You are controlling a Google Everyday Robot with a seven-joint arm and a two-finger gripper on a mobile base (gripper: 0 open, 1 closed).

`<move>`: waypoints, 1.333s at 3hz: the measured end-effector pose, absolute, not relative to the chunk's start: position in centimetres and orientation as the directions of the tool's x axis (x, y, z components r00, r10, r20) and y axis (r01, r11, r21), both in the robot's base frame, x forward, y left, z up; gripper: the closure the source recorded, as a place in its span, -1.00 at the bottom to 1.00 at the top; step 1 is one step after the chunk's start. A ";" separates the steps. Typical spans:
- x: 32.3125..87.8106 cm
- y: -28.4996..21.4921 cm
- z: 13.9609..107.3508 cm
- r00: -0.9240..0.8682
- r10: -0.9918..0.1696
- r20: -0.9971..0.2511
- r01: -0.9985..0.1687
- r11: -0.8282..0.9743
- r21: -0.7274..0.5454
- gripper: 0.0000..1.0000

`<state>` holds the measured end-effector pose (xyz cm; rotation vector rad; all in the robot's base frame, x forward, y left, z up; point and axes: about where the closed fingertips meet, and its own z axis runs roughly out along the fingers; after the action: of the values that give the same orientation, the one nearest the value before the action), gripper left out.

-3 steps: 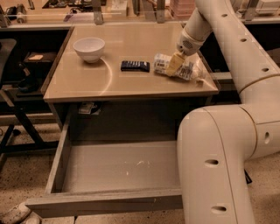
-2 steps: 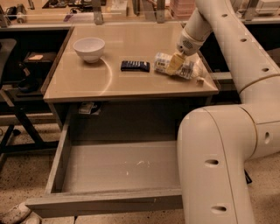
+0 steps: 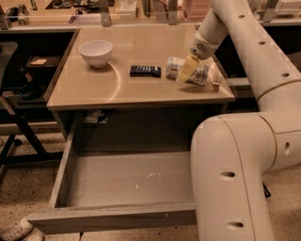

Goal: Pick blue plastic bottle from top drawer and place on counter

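Note:
The blue plastic bottle point(image 3: 203, 75) lies on its side on the right part of the beige counter point(image 3: 141, 92), close to the right edge. My gripper point(image 3: 187, 69) is right at the bottle, held still and open over its left half. The top drawer point(image 3: 113, 217) is pulled out below the counter, and its visible grey floor point(image 3: 127, 181) is bare. My arm's thick lower link point(image 3: 235, 179) hides the drawer's right side.
A white bowl point(image 3: 96, 52) stands at the counter's back left. A small dark flat gadget point(image 3: 145, 71) lies mid-counter, left of the bottle. A cluttered shelf point(image 3: 94, 9) runs behind the counter. A dark frame point(image 3: 14, 117) stands on the left, with a shoe point(image 3: 14, 230) on the speckled floor.

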<state>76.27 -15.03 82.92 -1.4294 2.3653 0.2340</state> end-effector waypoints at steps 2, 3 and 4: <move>76.5 -15.1 83.3 -0.437 -0.813 -0.384 -0.869 0.492 -0.052 -1.00; 75.8 -18.1 88.2 -0.471 -0.785 -0.403 -0.825 0.553 -0.115 -1.00; 73.3 -23.4 95.5 -0.528 -0.742 -0.414 -0.732 0.644 -0.221 -1.00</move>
<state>73.31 -23.37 95.55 -1.1532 2.3899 -0.0265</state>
